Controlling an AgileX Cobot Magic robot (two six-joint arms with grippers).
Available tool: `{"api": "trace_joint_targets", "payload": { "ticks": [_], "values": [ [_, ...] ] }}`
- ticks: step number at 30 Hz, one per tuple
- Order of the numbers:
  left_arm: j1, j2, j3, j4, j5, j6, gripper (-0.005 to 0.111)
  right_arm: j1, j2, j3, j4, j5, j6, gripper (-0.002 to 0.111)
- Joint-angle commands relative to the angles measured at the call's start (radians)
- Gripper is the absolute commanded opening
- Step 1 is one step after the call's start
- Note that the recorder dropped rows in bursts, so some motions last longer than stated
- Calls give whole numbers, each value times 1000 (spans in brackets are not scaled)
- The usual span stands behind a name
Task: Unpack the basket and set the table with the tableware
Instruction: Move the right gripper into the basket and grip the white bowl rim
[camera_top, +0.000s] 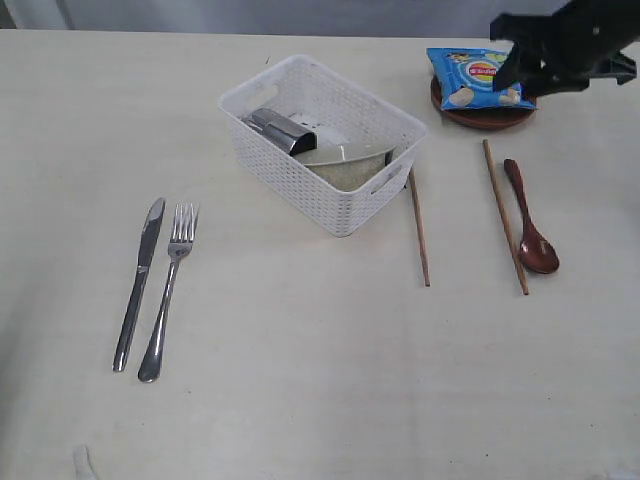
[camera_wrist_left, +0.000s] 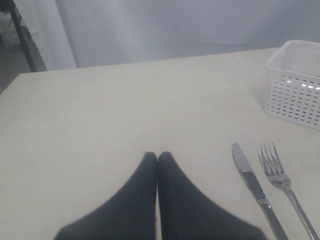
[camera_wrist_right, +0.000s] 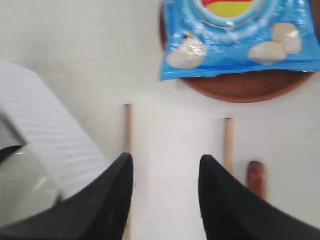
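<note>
Though pale beige worktop (camera_top: 400, 400) lies open at lower right, the white lattice plastic basket (camera_top: 330, 190) sits upper centre. Right claw (camera_wrist_right: 165, 160) hangs apart, empty, upper right; left claw (camera_wrist_left: 158, 157) together.

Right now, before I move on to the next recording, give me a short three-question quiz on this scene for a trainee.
1. True or false: the chip bag lies on the brown plate.
2. What lies inside the basket? A) knife and fork B) steel cup and bowl C) spoon
3. Fill in: the right gripper is ___, holding nothing.
Key: 1 true; 2 B; 3 open.
</note>
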Motion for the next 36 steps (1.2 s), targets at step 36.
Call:
{"api": "trace_joint_targets", "payload": {
  "ticks": [36],
  "values": [
    [-5,-2,2,2,-1,-2,0,378,21,17,57,126,-950,41]
  ]
}}
